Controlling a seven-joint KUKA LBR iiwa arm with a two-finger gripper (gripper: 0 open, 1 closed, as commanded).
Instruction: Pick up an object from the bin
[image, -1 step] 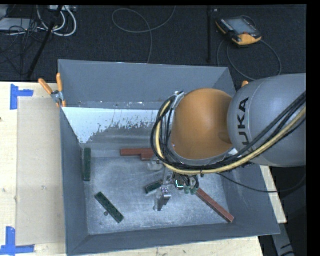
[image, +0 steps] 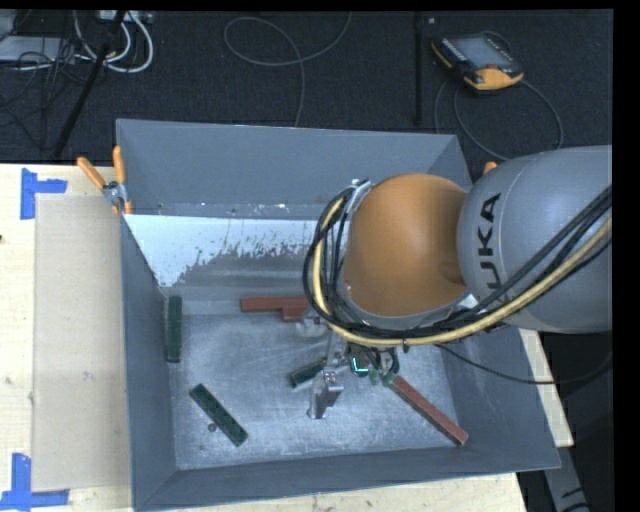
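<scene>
Where jaws hang, a green block (image: 303, 377) lies half-hidden.

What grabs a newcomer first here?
The arm's orange wrist cover bulks over the right half of the grey bin, with the gripper low near the floor's middle beside a short dark green piece. Loose bars lie around: a green bar at the left wall, a second green bar front-left, a reddish-brown bar at the back, a second reddish-brown bar front-right.
</scene>
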